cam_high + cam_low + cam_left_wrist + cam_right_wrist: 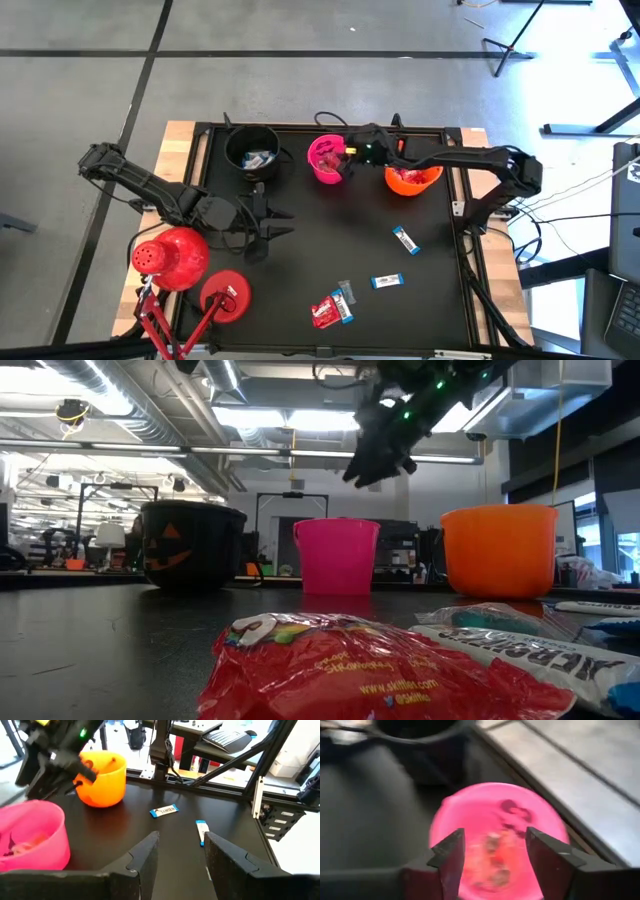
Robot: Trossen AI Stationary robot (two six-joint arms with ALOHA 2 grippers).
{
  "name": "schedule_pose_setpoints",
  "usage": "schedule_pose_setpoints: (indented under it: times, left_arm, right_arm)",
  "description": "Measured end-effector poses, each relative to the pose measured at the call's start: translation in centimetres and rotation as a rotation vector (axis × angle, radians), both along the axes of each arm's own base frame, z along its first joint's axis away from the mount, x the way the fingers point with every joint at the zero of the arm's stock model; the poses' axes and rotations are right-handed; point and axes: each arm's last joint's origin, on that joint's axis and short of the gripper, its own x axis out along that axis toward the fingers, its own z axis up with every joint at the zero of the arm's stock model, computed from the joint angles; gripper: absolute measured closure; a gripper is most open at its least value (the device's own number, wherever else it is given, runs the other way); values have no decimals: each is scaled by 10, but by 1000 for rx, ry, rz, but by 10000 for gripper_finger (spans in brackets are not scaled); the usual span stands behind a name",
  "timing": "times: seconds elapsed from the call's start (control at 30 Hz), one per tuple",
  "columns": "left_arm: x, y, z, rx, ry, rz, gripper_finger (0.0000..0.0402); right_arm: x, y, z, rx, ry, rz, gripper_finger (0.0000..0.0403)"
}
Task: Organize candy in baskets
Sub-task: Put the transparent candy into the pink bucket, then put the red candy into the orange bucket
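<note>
Three baskets stand along the table's far edge: a black one (252, 150), a pink one (328, 158) and an orange one (412, 178). My right gripper (495, 865) hangs open above the pink basket (495, 820), nothing between its fingers; the low view shows the gripper (380, 455) well above the rim. Sweets lie in the pink basket. Loose candy rests flat on the black mat: blue-and-white pieces (404, 240) (387, 282) and a red one (326, 312). My left gripper (182, 855) waits open at mid-left, above the mat.
A red desk lamp with a dome-shaped head and a round base stands at the near left corner. A black frame rail (462, 200) borders the mat. The black basket (190, 545) holds some wrappers. A red wrapper (340, 660) lies close to the low camera.
</note>
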Motion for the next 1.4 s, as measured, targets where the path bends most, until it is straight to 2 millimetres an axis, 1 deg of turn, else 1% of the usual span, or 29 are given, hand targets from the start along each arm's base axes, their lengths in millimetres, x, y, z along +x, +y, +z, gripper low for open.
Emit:
schedule_pose_setpoints:
  times: [0.1,0.17,0.27,0.33,0.47,0.57,0.63,0.73,0.83,0.97,1.13,1.2,1.4]
  left_arm:
    - [0,0,-1,-35,12,-10,255]
    - [0,-1,-2,-47,18,-29,255]
    - [-1,-1,-4,-58,43,-25,255]
    - [-2,0,-6,-61,58,-14,255]
    - [-3,1,-7,-73,71,16,255]
    - [-3,1,-8,-81,69,28,255]
    - [-3,1,-7,-77,66,42,255]
    - [-3,2,-8,-61,63,76,255]
    - [-3,3,-7,-53,58,98,255]
    - [-3,3,-7,-51,57,103,255]
    - [-3,3,-7,-50,57,103,255]
    - [-3,4,-7,-23,61,93,255]
    - [-3,4,-8,7,69,83,255]
  right_arm:
    - [-5,14,14,61,-48,123,189]
    - [-11,30,23,83,-53,195,191]
    - [-19,62,32,104,-24,294,203]
    - [-25,89,32,119,22,358,214]
    - [-35,147,24,143,134,450,231]
    - [-44,188,13,156,173,510,236]
    - [-54,212,4,150,206,545,236]
    - [-67,239,-2,117,214,553,237]
    - [-75,255,-2,73,182,536,237]
    - [-79,265,1,-7,110,482,237]
    - [-74,265,6,-42,20,412,237]
    - [-72,265,9,-54,-23,381,237]
    - [-70,265,13,-64,-84,342,237]
